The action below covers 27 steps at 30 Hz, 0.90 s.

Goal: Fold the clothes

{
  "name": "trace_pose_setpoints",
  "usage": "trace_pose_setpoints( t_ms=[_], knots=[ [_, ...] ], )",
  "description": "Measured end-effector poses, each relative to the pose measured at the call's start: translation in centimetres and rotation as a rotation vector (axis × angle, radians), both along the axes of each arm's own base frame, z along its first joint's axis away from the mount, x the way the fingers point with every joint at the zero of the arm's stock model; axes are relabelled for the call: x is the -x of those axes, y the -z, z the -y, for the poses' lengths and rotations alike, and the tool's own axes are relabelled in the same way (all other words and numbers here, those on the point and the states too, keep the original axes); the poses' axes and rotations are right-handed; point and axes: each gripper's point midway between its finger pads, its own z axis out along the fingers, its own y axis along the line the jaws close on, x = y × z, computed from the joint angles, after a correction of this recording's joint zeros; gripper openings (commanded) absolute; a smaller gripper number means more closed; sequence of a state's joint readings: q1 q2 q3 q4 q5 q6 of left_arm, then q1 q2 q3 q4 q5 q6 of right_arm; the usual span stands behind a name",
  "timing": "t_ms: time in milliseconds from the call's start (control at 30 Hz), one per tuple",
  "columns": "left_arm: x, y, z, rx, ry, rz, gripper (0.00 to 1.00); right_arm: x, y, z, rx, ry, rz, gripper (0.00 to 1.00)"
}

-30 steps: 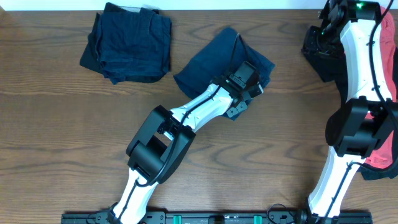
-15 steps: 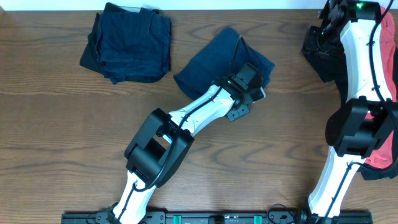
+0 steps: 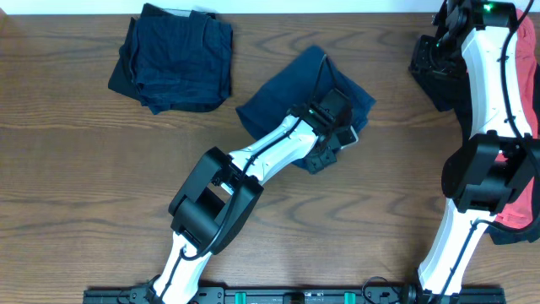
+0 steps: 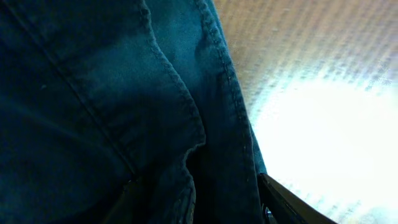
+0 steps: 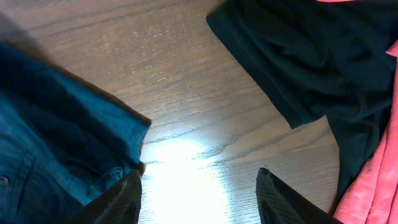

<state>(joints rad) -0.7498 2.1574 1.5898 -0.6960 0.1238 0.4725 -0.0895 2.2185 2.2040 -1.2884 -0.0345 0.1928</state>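
Observation:
A blue denim garment lies partly folded at mid-table. My left gripper rests on its right-hand part. In the left wrist view the denim fills the left of the frame, and bunched seams lie between the left gripper's partly open fingers. My right gripper hovers at the far right, open and empty over bare wood. The denim's edge lies just to its left.
A folded stack of dark blue clothes sits at the back left. A dark garment and a pink garment lie at the right edge. They also show in the right wrist view, dark and pink.
My left gripper has slid a little toward the front over the denim. The garment has shifted slightly with it. The right arm has not moved.

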Motion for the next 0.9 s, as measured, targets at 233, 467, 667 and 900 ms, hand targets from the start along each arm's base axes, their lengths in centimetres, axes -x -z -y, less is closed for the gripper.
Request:
trace_pose_setpoints(
  t_ms=[233, 467, 667, 900],
  knots=[
    [0.7, 0.0, 0.3, 0.023, 0.014, -0.035, 0.93, -0.1, 0.0, 0.0, 0.000, 0.000, 0.004, 0.58],
    [1.6, -1.2, 0.4, 0.033, 0.012, -0.055, 0.99, -0.1, 0.0, 0.0, 0.000, 0.000, 0.005, 0.58],
    [1.4, -2.7, 0.6, 0.054, 0.013, -0.032, 0.99, -0.3, -0.1, 0.0, 0.001, 0.000, 0.011, 0.58],
    [1.7, -2.4, 0.3, 0.045, 0.013, -0.042, 0.99, -0.3, -0.1, 0.0, 0.001, 0.000, 0.012, 0.58]
  ],
)
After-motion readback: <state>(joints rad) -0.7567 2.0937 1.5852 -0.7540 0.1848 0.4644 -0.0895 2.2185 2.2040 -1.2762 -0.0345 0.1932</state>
